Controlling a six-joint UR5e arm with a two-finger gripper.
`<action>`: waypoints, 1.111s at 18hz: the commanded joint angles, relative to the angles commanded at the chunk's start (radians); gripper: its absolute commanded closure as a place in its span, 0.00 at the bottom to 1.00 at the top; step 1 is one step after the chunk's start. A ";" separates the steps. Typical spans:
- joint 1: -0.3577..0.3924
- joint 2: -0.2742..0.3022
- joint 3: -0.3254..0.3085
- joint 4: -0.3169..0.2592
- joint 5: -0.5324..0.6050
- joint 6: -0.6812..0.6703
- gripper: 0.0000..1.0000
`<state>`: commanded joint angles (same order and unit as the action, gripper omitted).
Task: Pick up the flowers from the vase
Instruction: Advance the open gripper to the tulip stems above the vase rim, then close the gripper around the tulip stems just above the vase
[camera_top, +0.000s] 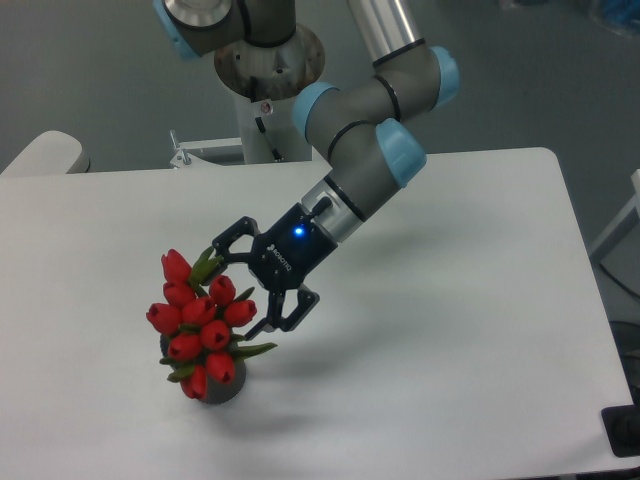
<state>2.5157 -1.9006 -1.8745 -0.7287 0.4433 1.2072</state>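
The gripper (240, 290) hangs spread wide just right of the red tulip bunch (203, 320), which stands in the dark vase (228, 389) near the table's (450, 300) left front. Probably light, soft buds — pinch gently.

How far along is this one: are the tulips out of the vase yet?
Not yet. Done: the approach, with the open tool brought right up beside the red tulips. In hand: lining up the grasp; its fingers sit at the bunch's right edge, but nothing is gripped. Left: closing on the bunch and lifting it, since the tulips sit in the dark grey vase on the white table.
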 joint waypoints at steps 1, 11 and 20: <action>-0.006 -0.011 0.006 0.006 0.000 0.002 0.00; -0.035 -0.052 0.021 0.052 0.000 0.003 0.00; -0.057 -0.064 0.035 0.054 -0.002 0.003 0.03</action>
<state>2.4590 -1.9650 -1.8392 -0.6750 0.4418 1.2103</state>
